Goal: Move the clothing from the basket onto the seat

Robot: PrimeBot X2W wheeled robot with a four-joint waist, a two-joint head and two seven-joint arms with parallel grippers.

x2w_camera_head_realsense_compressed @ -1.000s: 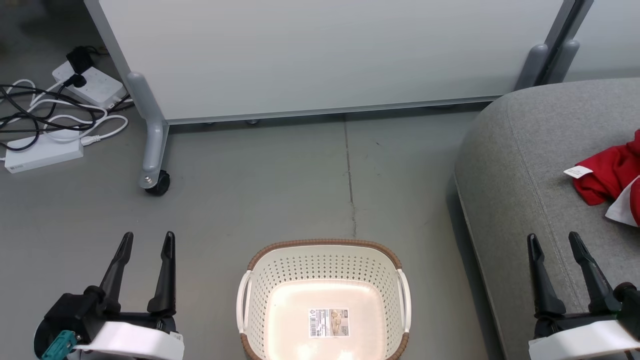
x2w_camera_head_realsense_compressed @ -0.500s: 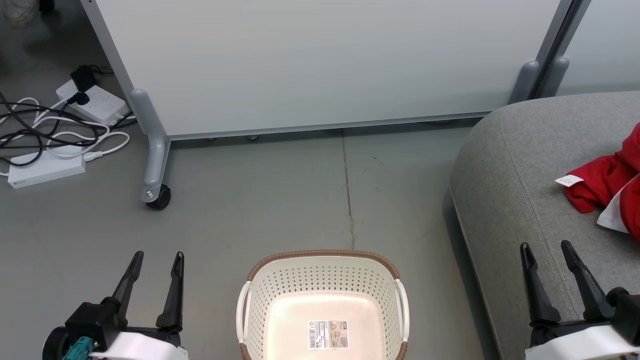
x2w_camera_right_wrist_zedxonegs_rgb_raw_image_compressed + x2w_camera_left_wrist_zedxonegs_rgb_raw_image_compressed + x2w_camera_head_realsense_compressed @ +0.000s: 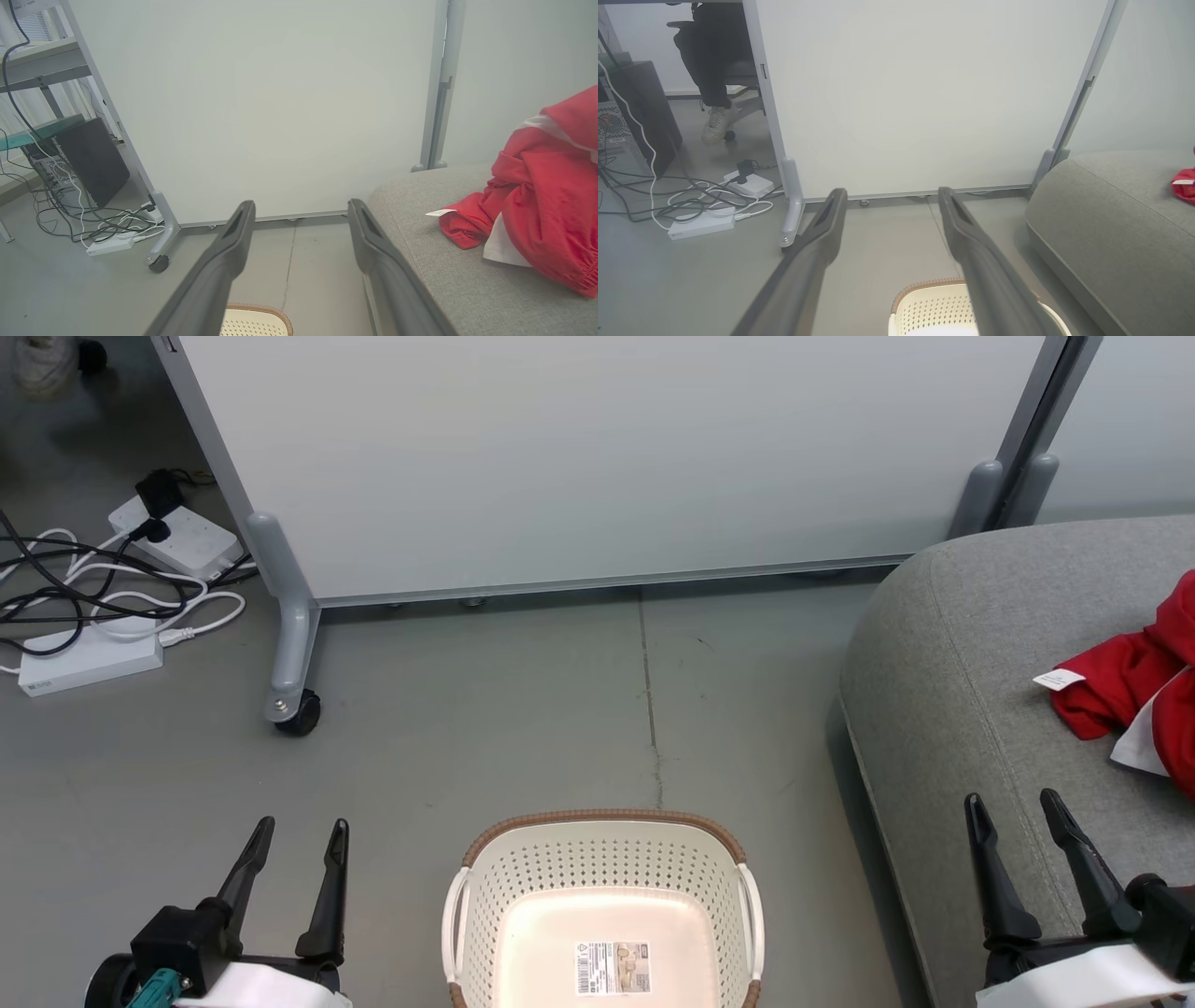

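Red clothing (image 3: 1144,695) with a white panel and white tag lies on the grey seat (image 3: 971,691) at the right edge of the head view; it shows large in the right wrist view (image 3: 537,210) and as a small red patch (image 3: 1184,183) in the left wrist view. The cream perforated basket (image 3: 485,905) with brown rim stands on the floor at bottom centre, holding nothing but its paper label (image 3: 613,967). My left gripper (image 3: 303,832) is open over the floor left of the basket. My right gripper (image 3: 1010,805) is open above the seat's front part.
A white partition on grey wheeled legs (image 3: 291,644) stands behind the basket. Power strips and tangled cables (image 3: 103,597) lie on the floor at far left. A person's foot (image 3: 717,123) and a dark computer case (image 3: 644,112) sit beyond the partition.
The whole head view has shifted: the camera tilted, so basket and grippers sit lower in the picture. Both grippers stay open and the clothing stays on the seat.
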